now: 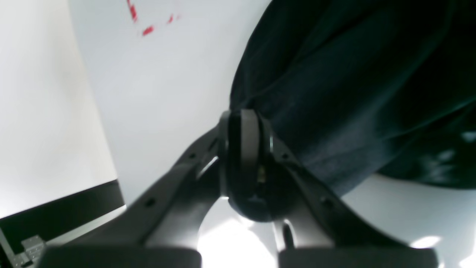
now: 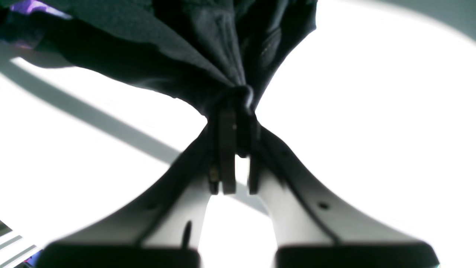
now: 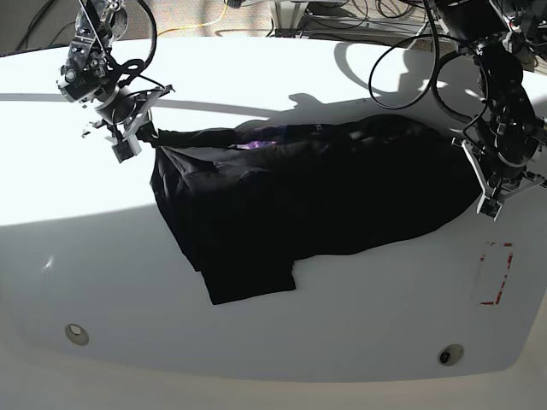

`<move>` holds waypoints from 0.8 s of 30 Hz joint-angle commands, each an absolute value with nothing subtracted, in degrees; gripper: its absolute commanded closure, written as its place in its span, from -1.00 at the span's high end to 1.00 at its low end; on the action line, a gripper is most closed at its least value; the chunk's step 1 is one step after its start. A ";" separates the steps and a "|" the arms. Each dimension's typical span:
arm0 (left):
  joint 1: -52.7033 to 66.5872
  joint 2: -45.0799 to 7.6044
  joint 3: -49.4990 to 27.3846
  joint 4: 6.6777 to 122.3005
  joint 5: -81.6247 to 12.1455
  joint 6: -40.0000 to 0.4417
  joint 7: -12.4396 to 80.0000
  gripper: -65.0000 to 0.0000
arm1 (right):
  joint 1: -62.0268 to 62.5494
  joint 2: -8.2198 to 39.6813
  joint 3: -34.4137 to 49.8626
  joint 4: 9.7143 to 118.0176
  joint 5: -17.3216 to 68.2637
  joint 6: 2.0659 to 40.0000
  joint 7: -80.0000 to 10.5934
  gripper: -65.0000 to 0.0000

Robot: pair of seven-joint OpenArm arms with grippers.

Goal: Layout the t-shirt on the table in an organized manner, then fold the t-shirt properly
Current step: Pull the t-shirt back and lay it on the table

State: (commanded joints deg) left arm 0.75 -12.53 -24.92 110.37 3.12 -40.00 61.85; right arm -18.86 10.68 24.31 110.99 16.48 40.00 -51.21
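My left fingers (image 1: pixel 243 126) clamped on the t-shirt (image 3: pixel 299 196) edge, right fingers (image 2: pixel 234 111) pinched shut on a bunched corner opposite. Shirt lies mid-table (image 3: pixel 282 333), stretched between both grips. Holding both ends probably to pull it flat before folding.

This looks like a robotics lab or test room rather than a home. Two black robot arms (image 3: pixel 504 111) with bundles of loose cables (image 3: pixel 402 60) stand at the far corners of a big white tabletop (image 3: pixel 282 342). The tabletop carries a red dashed rectangle (image 3: pixel 496 273) at its right side and two small round metal discs (image 3: pixel 77 333) set into the near edge. More cables lie on the floor beyond the far edge.
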 joint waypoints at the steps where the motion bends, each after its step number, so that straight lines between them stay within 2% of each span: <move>1: 1.27 -12.97 -24.92 110.37 3.12 -40.00 61.85 -0.99 | -19.56 10.68 24.31 110.99 16.48 40.00 -51.21 -0.87; 10: 3.21 -14.29 -25.54 110.37 3.21 -40.00 61.85 -0.99 | -23.78 10.51 26.42 112.40 16.66 40.00 -51.21 0.09; 13: 3.91 -15.08 -25.98 110.37 3.21 -40.00 61.85 -0.98 | -24.31 10.51 27.38 113.36 16.84 40.00 -51.21 0.33; 15: 4.00 -15.16 -25.98 110.37 3.21 -40.00 61.85 -0.94 | -24.22 10.51 27.74 114.33 16.84 40.00 -51.21 0.41; 17: 4.00 -15.16 -26.07 110.37 3.21 -40.00 61.85 -0.80 | -23.96 10.51 28.88 115.30 16.84 40.00 -51.21 0.45; 22: 3.82 -15.16 -26.07 110.37 3.21 -40.00 61.85 -0.13 | -19.30 10.51 30.11 115.65 16.92 40.00 -51.21 0.47; 23: 3.74 -15.16 -26.07 110.37 3.21 -40.00 61.85 0.06 | -17.36 10.51 30.11 115.47 16.75 40.00 -51.21 0.47; 24: 3.65 -15.16 -26.07 110.37 3.21 -40.00 61.85 0.15 | -16.13 10.51 30.02 115.30 16.66 40.00 -51.30 0.47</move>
State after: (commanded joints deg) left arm 3.65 -15.16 -26.07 110.37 3.21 -40.00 61.85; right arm -16.13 10.51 30.02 115.30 16.66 40.00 -51.30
